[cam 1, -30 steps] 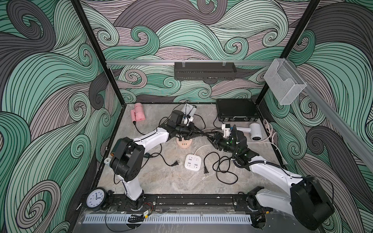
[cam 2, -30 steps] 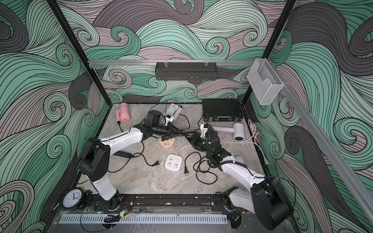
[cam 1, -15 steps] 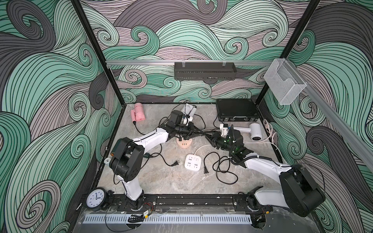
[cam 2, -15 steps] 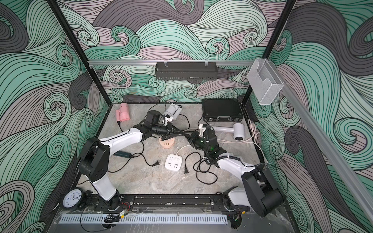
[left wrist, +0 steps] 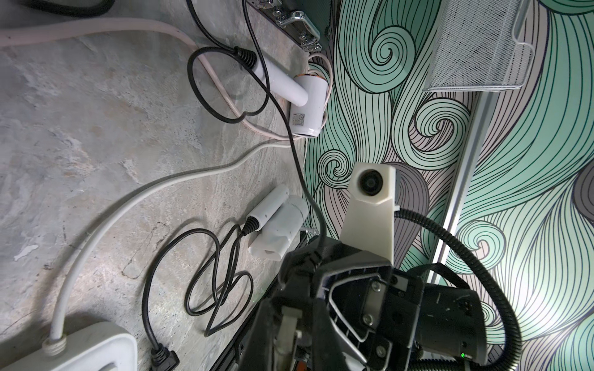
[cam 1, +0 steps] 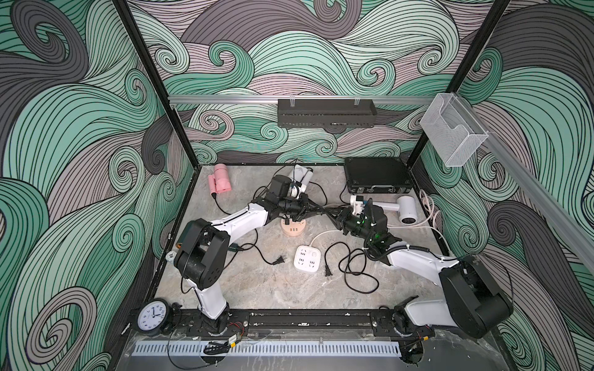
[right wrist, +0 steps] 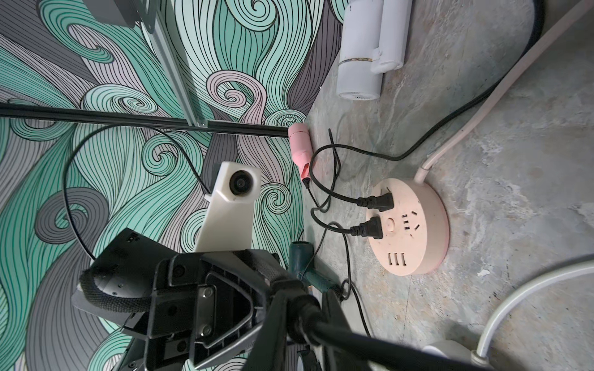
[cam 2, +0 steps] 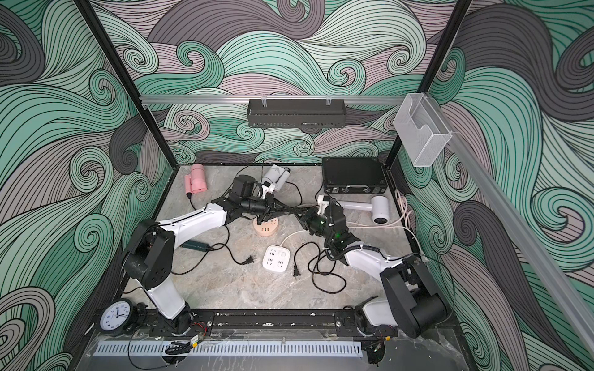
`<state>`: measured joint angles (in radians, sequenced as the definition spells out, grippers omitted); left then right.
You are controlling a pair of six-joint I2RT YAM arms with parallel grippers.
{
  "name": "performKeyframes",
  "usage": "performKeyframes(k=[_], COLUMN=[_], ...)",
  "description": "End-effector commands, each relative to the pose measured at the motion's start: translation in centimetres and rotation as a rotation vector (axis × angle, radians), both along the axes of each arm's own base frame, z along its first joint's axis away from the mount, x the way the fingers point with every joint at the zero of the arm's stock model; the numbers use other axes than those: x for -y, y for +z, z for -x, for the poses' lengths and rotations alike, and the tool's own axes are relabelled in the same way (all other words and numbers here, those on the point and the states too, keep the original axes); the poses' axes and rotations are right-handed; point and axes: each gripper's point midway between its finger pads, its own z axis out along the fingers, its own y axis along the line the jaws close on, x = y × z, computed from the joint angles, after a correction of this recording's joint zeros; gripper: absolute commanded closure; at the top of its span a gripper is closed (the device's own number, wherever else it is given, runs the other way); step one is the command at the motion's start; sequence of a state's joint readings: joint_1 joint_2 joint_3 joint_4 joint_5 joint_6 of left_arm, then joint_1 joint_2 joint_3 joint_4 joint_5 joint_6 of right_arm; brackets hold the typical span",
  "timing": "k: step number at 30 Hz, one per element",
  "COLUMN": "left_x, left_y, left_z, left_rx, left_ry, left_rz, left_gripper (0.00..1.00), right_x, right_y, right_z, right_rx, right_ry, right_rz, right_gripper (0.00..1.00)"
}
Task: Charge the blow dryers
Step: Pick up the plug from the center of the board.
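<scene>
Hour numerals ring the clock (cam 1: 152,316) dial, far from both jaws; sticker (left wrist: 300,119) on the white dryer (left wrist: 313,96) unreadable.

"What's on that counter (cam 1: 257,286), then?"

"It's grey marbled stone. There's a pink dryer (cam 1: 220,182) in the far left corner; a white dryer (cam 1: 300,175) by the back wall; a black case (cam 1: 376,175) far right."

"And nearer us?"

"A second white dryer (cam 1: 405,210) just in front of the case; a round peach hub (cam 1: 293,228) mid-counter; a square white hub (cam 1: 307,258) nearer still; black cords (cam 1: 350,266) looping loose beside it, two plugs (cam 1: 279,260) lying free; a dark green dryer (cam 2: 194,246) towards the left edge; a folded white dryer (left wrist: 279,225) at the edge by a wall; white cables (cam 1: 321,236) trailing across."
</scene>
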<state>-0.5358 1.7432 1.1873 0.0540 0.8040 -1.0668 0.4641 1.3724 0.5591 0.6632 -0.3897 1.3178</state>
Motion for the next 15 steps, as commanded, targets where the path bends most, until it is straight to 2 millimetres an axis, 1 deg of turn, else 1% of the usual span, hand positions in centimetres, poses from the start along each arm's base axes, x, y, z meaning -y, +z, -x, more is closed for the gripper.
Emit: performKeyframes(k=[1, 4, 7, 10, 11, 13, 15], left_x=[0.2, 0.1, 0.0, -0.1, -0.3, -0.9, -2.0], left_y=[1.5, 1.4, 1.5, 1.8, 1.8, 2.1, 2.6], left_z=[0.8, 0.8, 0.7, 0.4, 0.2, -0.1, -0.6], left_rx=[0.025, 0.024, 0.030, 0.036, 0.038, 0.047, 0.064], left_ry=[-0.028, -0.032, -0.039, -0.043, -0.046, -0.046, -0.031], left_rz=[0.030, 0.023, 0.010, 0.004, -0.003, -0.020, -0.036], left_gripper=[0.97, 0.96, 0.90, 0.79, 0.73, 0.63, 0.58], right_x=[-0.3, -0.1, 0.0, 0.3, 0.4, 0.7, 0.9], right_y=[2.0, 2.2, 2.3, 2.9, 2.9, 3.0, 2.8], right_z=[-0.4, -0.3, -0.1, 0.0, 0.1, 0.1, 0.1], right_rx=[0.053, 0.063, 0.074, 0.095, 0.097, 0.103, 0.106], right_ry=[0.006, 0.007, 0.017, 0.018, 0.018, 0.009, 0.005], right_rz=[-0.029, 0.006, 0.061, 0.108, 0.125, 0.150, 0.180], right_gripper=[0.86, 0.92, 0.94, 0.94, 0.95, 0.95, 0.95])
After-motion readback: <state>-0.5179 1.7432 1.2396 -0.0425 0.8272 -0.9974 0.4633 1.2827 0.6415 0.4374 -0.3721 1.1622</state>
